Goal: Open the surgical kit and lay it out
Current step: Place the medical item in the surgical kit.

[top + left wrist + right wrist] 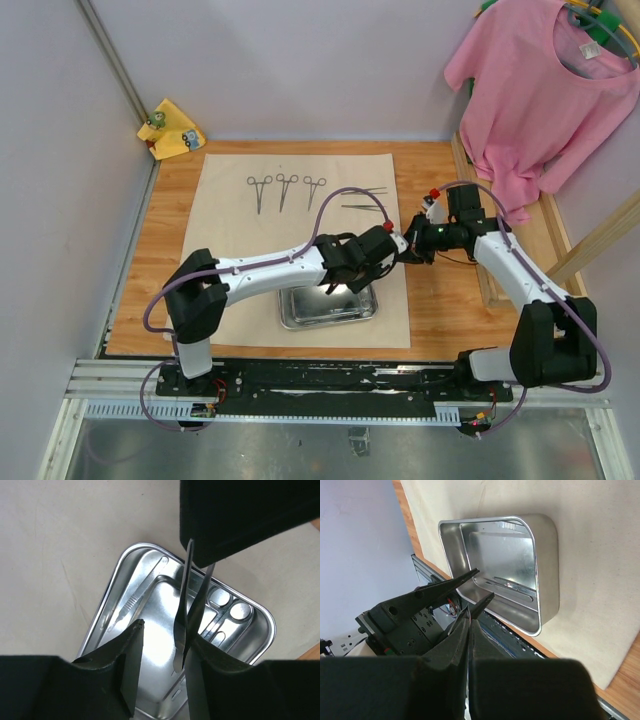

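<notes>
While my right gripper (470, 624) pinches the slim steel tweezers (179, 630) from above, my left gripper (164, 645) sits spread around them, unclamped. If I release too soon, they drop into the shiny rectangular steel tray (116, 572) beneath, on the beige cloth wrap (230, 250).

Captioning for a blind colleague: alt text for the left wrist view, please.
Slim steel tweezers held by the right gripper reach between the left gripper's open fingers, above a shiny steel tray on beige cloth. The tray holds a scalpel and ring-handled forceps.
</notes>
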You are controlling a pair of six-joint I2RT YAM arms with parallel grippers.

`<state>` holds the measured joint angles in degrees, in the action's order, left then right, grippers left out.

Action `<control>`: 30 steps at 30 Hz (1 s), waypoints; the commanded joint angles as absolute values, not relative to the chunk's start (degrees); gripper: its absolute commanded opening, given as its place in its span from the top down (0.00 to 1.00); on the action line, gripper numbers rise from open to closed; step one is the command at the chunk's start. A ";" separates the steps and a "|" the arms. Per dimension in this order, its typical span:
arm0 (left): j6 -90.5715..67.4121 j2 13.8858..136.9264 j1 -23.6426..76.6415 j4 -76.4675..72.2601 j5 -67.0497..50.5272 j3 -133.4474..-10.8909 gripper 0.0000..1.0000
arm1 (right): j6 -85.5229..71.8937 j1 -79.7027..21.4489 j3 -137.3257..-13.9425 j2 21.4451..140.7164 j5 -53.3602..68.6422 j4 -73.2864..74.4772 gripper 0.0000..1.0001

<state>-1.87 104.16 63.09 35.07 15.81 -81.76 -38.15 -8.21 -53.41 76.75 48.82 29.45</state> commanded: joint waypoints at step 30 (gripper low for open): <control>1.54 104.35 66.16 35.99 24.22 -85.37 0.99 | -38.57 -4.30 -53.89 80.48 49.51 27.16 0.65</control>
